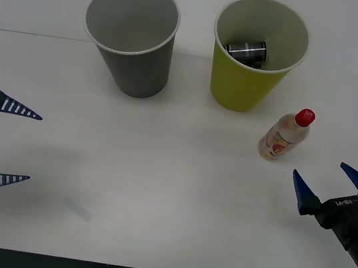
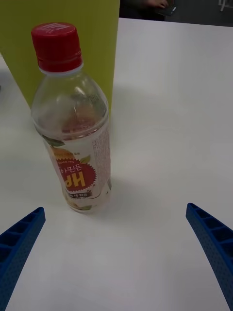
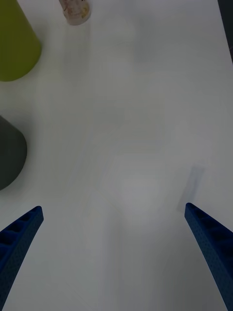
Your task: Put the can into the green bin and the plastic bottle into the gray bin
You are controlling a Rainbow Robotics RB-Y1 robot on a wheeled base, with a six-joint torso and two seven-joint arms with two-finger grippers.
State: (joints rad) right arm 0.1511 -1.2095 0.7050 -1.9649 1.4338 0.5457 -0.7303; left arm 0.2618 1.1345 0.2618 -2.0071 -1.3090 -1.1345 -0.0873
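Observation:
The dark can (image 1: 247, 50) lies on its side inside the yellow-green bin (image 1: 247, 83) at the back right. To that bin's left stands the gray bin (image 1: 135, 67), with nothing inside. The clear plastic bottle (image 1: 285, 134) with its red cap stands upright on the table, just right of the green bin. My right gripper (image 1: 325, 182) is open, a short way in front and to the right of the bottle; in the right wrist view the bottle (image 2: 75, 121) stands ahead of the spread fingers, with the green bin (image 2: 58, 39) behind it. Far left, my left gripper (image 1: 22, 146) hangs open over bare table.
The white table (image 1: 170, 193) stretches wide between the two arms, and its front edge runs along the bottom of the front view. In the left wrist view the gray bin (image 3: 9, 150), the green bin (image 3: 14, 43) and the bottle's base (image 3: 75, 12) stand beyond the fingers.

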